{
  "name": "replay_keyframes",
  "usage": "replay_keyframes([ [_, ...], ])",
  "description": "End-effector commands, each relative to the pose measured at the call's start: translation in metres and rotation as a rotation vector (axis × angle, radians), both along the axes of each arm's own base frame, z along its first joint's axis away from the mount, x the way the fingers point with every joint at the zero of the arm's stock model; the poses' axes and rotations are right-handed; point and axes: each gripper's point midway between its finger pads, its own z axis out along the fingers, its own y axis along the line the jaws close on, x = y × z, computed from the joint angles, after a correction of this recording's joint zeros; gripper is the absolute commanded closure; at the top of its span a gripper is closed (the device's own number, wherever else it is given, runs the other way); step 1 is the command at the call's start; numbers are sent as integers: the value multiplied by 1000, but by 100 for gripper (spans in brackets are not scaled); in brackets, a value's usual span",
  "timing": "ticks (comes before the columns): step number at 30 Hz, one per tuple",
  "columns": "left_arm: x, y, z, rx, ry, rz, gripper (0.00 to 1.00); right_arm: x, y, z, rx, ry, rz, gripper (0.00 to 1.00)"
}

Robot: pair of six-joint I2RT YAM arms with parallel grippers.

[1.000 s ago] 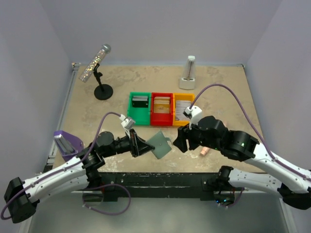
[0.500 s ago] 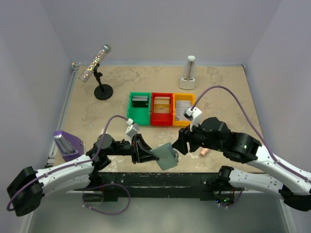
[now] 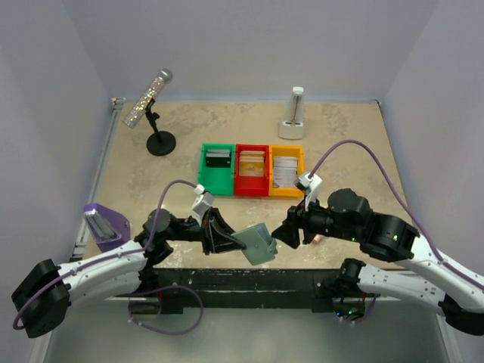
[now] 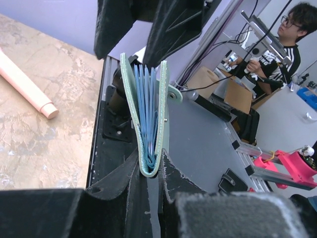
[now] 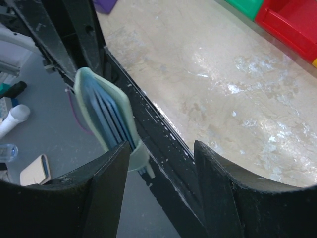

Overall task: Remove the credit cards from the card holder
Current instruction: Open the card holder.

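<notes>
Left tool: nearly closed, pinching the card holder by its folded spine.
Card holder: held in the air above the worktop's near edge. Blue leaves show inside; I cannot pick out the credit cards.
Right tool: partly open and empty, just beside the holder's open edge.
Risk: a tug could pull the holder from that thin pinch and drop it off the worktop.

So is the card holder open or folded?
Folded, barely splayed: the card holder shows two panels close together, blue pockets between, pinched by the left gripper.
</notes>
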Motion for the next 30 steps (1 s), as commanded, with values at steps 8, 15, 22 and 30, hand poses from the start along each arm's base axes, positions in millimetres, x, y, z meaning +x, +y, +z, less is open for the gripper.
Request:
replay_keyframes([
  [8, 4, -4, 23, -32, -92, -9, 100, -6, 14, 28, 72, -8, 66, 40],
  [15, 4, -5, 28, -25, -114, -15, 100, -9, 18, 9, -28, 56, 99, 42],
  [22, -1, 0, 37, -51, -141, -24, 100, -11, 8, -1, -70, 59, 95, 46],
  [30, -5, 4, 43, -89, -145, -37, 100, -23, 6, -6, -33, 73, 141, 46],
])
